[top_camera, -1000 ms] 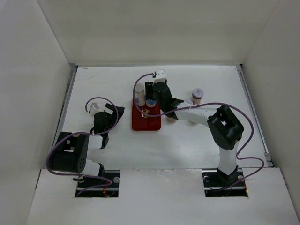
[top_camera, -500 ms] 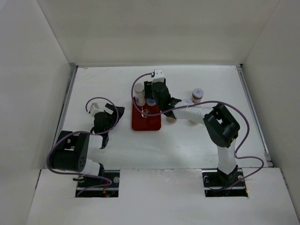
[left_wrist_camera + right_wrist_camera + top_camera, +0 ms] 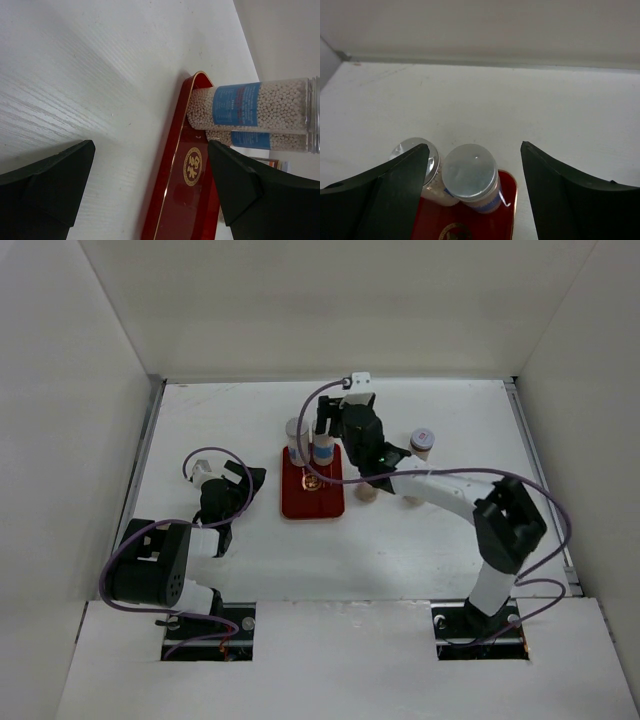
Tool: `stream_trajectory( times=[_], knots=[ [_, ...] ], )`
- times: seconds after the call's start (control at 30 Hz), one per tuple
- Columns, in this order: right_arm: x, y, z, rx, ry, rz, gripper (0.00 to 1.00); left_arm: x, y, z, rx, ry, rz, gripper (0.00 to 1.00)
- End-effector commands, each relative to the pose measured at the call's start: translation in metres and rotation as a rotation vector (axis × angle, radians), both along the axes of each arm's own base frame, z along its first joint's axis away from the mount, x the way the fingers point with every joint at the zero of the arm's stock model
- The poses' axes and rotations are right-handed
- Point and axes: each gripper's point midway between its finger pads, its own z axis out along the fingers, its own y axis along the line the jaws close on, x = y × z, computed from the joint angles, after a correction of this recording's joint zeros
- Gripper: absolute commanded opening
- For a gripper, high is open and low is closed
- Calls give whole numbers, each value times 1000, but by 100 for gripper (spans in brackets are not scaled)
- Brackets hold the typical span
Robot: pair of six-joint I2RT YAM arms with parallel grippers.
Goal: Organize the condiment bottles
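Observation:
Two taller grey-lidded jars with blue labels [image 3: 297, 432] [image 3: 322, 451] stand side by side at the far end of the red tray [image 3: 312, 498]. My right gripper [image 3: 330, 426] hovers open above them, holding nothing. In the right wrist view the two lids [image 3: 470, 171] [image 3: 413, 150] show between and below its open fingers [image 3: 474, 146]. My left gripper [image 3: 236, 484] rests open and empty on the table left of the tray. Its view [image 3: 150, 150] shows the tray [image 3: 175, 200] and both jars [image 3: 250, 105] [image 3: 265, 141]. A pink-capped jar [image 3: 422, 443] stands to the right.
A squat jar [image 3: 367, 491] stands just right of the tray, partly hidden under the right arm; any other jars there are hidden by it. White walls enclose the table on the left, far and right sides.
My right gripper has risen and drawn back toward the far wall, away from the second blue-labelled jar, which stays standing on the tray. The left arm has not moved.

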Motion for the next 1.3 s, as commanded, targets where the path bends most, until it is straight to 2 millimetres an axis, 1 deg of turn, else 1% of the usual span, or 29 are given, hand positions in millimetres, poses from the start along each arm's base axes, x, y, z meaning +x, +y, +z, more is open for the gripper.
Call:
stream_trajectory(
  times=[0.0, 0.07, 0.1, 0.13, 0.17, 0.2, 0.23, 0.27, 0.3, 0.33, 0.4, 0.43, 0.47, 0.57, 0.63, 0.77, 0.87, 0.93, 1.03, 1.13, 1.17, 1.23, 1.27],
  knots=[
    [-20, -29, 51, 107, -66, -43, 81, 7, -3, 21, -21, -74, -10, 100],
    [-34, -44, 39, 106, -34, -52, 75, 6, -1, 22, -17, -75, 1, 100],
    [-42, -52, 30, 98, -12, -56, 69, 6, 0, 21, -16, -73, 4, 100],
    [-49, -59, 20, 83, 11, -57, 57, 6, 0, 19, -16, -67, 2, 100],
    [-57, -66, 8, 66, 39, -60, 43, 7, 0, 18, -19, -67, -2, 100],
    [-64, -76, -4, 51, 68, -71, 35, 7, -1, 18, -21, -65, -4, 100],
    [-70, -83, -15, 47, 97, -79, 32, 7, -1, 18, -21, -66, -4, 100],
    [-75, -89, -24, 42, 123, -83, 32, 7, -1, 19, -20, -68, -2, 100],
    [-80, -94, -30, 36, 141, -86, 34, 7, -1, 19, -19, -70, -2, 100],
    [-83, -97, -34, 27, 152, -84, 38, 7, -1, 19, -19, -70, 0, 100],
    [-86, -105, -46, 0, 172, -89, 60, 7, -2, 19, -22, -69, -6, 100],
    [-86, -110, -52, -7, 181, -95, 68, 7, -2, 21, -22, -74, -6, 100],
    [-87, -111, -57, -14, 196, -88, 73, 7, -2, 23, -22, -79, -5, 100],
    [-93, -101, -71, -19, 244, -22, 83, 7, 1, 22, -14, -75, 11, 100],
    [-95, -100, -78, -35, 262, -12, 86, 6, 1, 17, -18, -62, 4, 100],
    [-96, -97, -94, -51, 295, -3, 84, 8, -3, 16, -16, -61, -2, 100],
    [-95, -94, -95, -59, 293, 12, 82, 8, -5, 14, -18, -53, -11, 100],
    [-95, -94, -97, -65, 299, 12, 79, 8, -5, 16, -20, -59, -10, 100],
    [-94, -93, -102, -79, 315, 10, 75, 8, -2, 17, -17, -62, 3, 100],
    [-95, -93, -112, -106, 346, 9, 72, 8, -4, 15, -20, -56, -9, 100],
    [-95, -94, -114, -113, 353, 6, 70, 7, -5, 15, -20, -57, -12, 100],
    [-94, -95, -116, -124, 360, -2, 58, 8, -4, 16, -18, -61, -5, 100],
    [-94, -94, -111, -118, 349, -4, 52, 8, -3, 16, -18, -61, -2, 100]
  ],
)
